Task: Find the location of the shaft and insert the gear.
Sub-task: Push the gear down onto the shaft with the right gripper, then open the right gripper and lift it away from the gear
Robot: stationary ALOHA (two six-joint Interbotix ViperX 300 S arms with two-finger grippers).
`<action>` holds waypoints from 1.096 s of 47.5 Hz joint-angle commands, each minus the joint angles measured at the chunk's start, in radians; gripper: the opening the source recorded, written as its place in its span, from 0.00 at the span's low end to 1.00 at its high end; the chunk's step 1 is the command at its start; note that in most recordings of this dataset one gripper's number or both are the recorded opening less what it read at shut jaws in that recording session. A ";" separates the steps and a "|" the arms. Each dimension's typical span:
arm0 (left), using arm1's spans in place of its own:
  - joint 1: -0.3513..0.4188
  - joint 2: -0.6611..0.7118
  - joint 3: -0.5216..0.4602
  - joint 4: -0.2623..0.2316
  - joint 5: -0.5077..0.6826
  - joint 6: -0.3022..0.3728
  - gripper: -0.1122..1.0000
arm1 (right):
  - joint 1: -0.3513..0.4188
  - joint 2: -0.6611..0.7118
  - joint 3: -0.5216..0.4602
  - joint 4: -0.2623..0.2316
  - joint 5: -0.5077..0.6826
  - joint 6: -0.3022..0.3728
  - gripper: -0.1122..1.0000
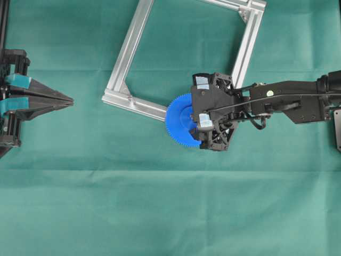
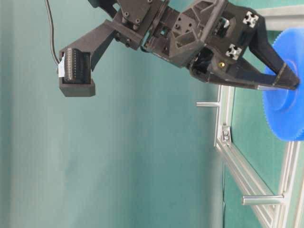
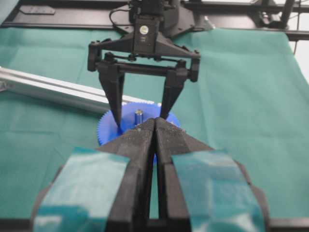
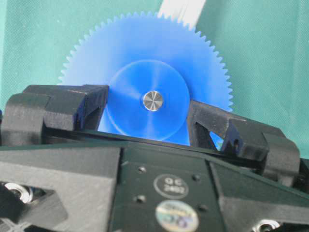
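Observation:
The blue gear (image 1: 177,120) sits on the shaft over the frame's lower rail, its toothed rim (image 4: 145,38) showing in the right wrist view. The shaft (image 4: 152,100) shows as a silvery pin end in the gear's central hole, and it stands up from the hub in the left wrist view (image 3: 138,115). My right gripper (image 1: 192,118) reaches down from the right, its two fingers (image 3: 116,104) pressed against opposite sides of the raised hub. My left gripper (image 1: 71,100) rests at the far left, shut and empty, pointing at the gear.
An aluminium frame (image 1: 128,53) lies on the cloth behind the gear, with corner brackets (image 1: 123,88) and short pegs (image 2: 259,200) sticking out. Green cloth (image 1: 160,213) covers the table. The right arm (image 1: 298,98) stretches in from the right edge.

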 commanded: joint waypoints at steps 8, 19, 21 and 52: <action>0.000 0.009 -0.028 -0.002 -0.005 -0.002 0.11 | -0.008 -0.006 -0.023 -0.002 -0.006 -0.005 0.72; 0.000 0.009 -0.028 -0.002 -0.005 -0.002 0.11 | -0.008 -0.017 -0.026 -0.002 -0.005 -0.005 0.72; 0.002 0.009 -0.029 -0.002 -0.005 -0.002 0.11 | -0.008 -0.023 -0.026 -0.002 -0.005 -0.006 0.72; 0.000 0.009 -0.029 -0.002 0.000 -0.002 0.10 | -0.005 -0.222 -0.028 -0.032 0.060 -0.012 0.88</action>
